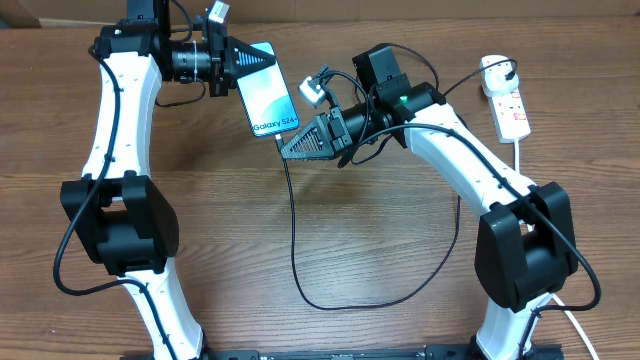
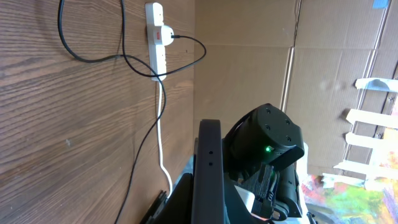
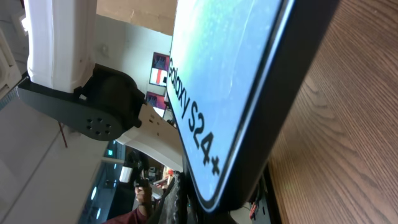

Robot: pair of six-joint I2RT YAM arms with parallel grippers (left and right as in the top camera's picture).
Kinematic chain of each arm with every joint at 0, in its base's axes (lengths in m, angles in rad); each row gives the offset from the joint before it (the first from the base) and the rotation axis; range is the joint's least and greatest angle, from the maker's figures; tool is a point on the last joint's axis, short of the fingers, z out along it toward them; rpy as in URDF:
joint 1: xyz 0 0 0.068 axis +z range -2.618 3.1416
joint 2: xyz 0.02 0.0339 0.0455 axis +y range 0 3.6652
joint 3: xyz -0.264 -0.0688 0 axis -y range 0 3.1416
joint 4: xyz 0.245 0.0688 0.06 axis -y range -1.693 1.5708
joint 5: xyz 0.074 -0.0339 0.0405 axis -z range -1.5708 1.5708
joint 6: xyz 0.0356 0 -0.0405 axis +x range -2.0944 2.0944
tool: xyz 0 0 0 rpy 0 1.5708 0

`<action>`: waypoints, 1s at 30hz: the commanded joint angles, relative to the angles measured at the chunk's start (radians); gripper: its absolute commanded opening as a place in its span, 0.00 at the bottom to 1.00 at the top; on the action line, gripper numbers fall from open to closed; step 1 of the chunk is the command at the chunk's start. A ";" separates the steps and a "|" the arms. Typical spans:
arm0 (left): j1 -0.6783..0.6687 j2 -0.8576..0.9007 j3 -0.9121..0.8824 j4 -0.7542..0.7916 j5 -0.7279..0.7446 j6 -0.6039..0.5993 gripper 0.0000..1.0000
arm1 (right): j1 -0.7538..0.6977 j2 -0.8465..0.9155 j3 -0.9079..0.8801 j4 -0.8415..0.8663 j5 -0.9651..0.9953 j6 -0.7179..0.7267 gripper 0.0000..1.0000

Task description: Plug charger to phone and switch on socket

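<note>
The slim dark-edged phone (image 1: pixel 268 98), with a pale blue screen reading "Galaxy S24+", sits tilted in the left gripper (image 1: pixel 240 68). The thin black charger cable (image 1: pixel 295 240) meets its lower edge at the right gripper (image 1: pixel 290 146) and loops away to the white socket strip (image 1: pixel 512 112), well to the right of that gripper.

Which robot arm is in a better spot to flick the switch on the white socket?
Right, probably. The socket lies on the right side of the table, and the left tool is busy holding the phone. The right tool sits by the phone's other end.
</note>
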State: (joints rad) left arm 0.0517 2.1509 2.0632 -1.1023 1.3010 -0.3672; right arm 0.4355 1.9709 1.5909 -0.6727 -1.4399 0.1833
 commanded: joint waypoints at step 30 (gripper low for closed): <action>-0.013 -0.010 0.020 -0.047 0.081 0.114 0.04 | 0.002 -0.032 -0.006 0.011 -0.013 0.000 0.04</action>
State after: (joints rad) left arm 0.0517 2.1509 2.0632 -1.1400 1.3258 -0.2878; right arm 0.4404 1.9705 1.5906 -0.6720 -1.4410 0.1837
